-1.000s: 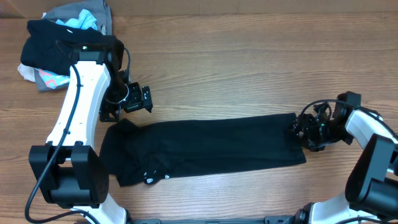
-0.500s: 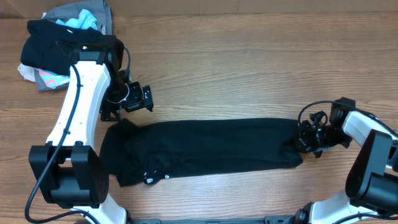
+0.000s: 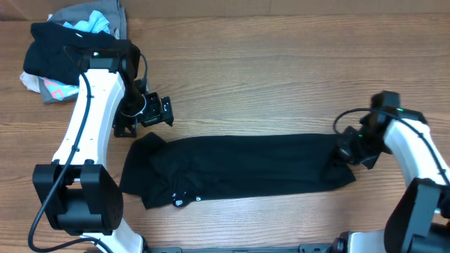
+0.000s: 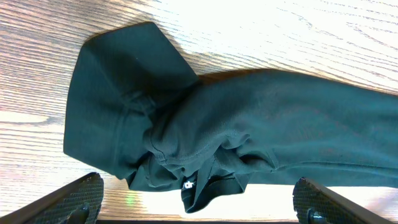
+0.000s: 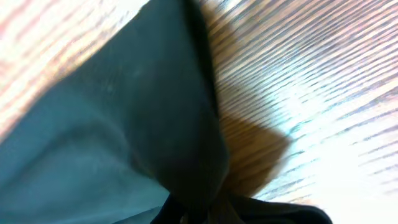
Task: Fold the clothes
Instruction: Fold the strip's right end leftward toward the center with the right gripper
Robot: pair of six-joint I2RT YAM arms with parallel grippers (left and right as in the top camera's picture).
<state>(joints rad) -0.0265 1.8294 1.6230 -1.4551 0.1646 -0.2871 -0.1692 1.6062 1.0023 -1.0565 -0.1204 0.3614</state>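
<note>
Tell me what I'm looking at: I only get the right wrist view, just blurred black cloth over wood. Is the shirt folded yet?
Observer: From overhead, the black T-shirt lies as one long narrow band across the table, with no crosswise fold yet.
Operator: Where is the right gripper on it?
Observer: The right gripper sits at the band's right end and looks clamped on the fabric.
Operator: And the other arm?
Observer: The left gripper hangs open near the shirt's left end, holding nothing.
</note>
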